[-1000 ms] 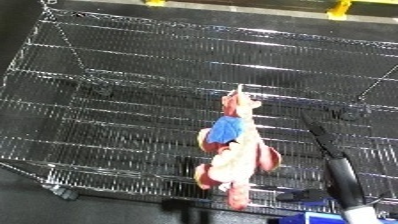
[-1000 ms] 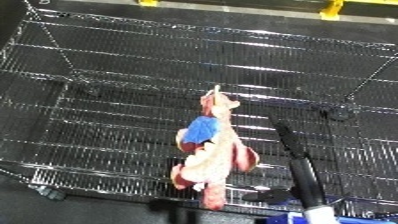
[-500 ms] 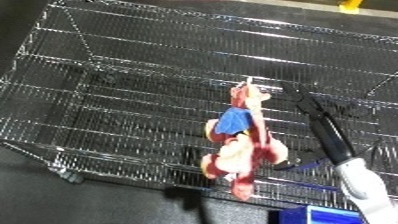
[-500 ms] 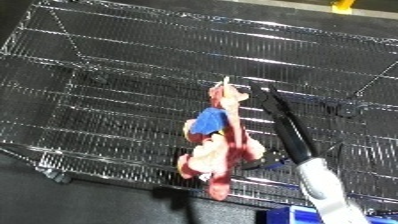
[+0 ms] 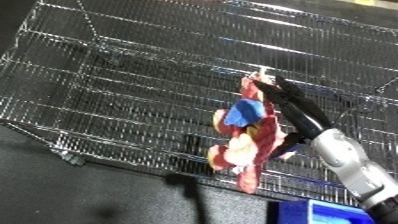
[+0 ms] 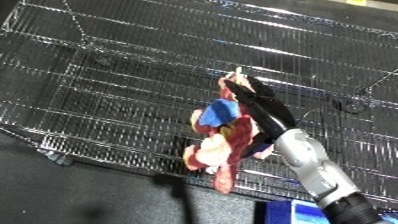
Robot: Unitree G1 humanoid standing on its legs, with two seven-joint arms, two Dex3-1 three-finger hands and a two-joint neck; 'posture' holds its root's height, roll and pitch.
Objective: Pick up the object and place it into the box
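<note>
Your right hand (image 6: 258,107) reached out over the wire bin (image 5: 133,90) from the lower right, its black fingers (image 5: 289,97) stretched long and straight and lying against the right side of the plush toy (image 5: 244,137). The fingers were spread rather than close together, and nothing in either view showed them curled round the toy. The fingertips ended near the toy's far tip, close to a small pale tag (image 5: 260,75) at its upper end. The silver forearm (image 6: 306,165) ran back from the hand toward the near right corner of the scene.

The toy, pink and red with a blue patch (image 6: 218,112) at its middle, lay lengthwise over the wire mesh, its narrow end pointing far and its fuller, paler end hanging toward the bin's near rim. Whether it rested on the bin's floor or was propped by your fingers could not be told.

The bin's wire walls rose at the far and left sides. A blue object (image 5: 333,214) showed at the near right edge, outside the bin. Your left hand appeared in neither view.
</note>
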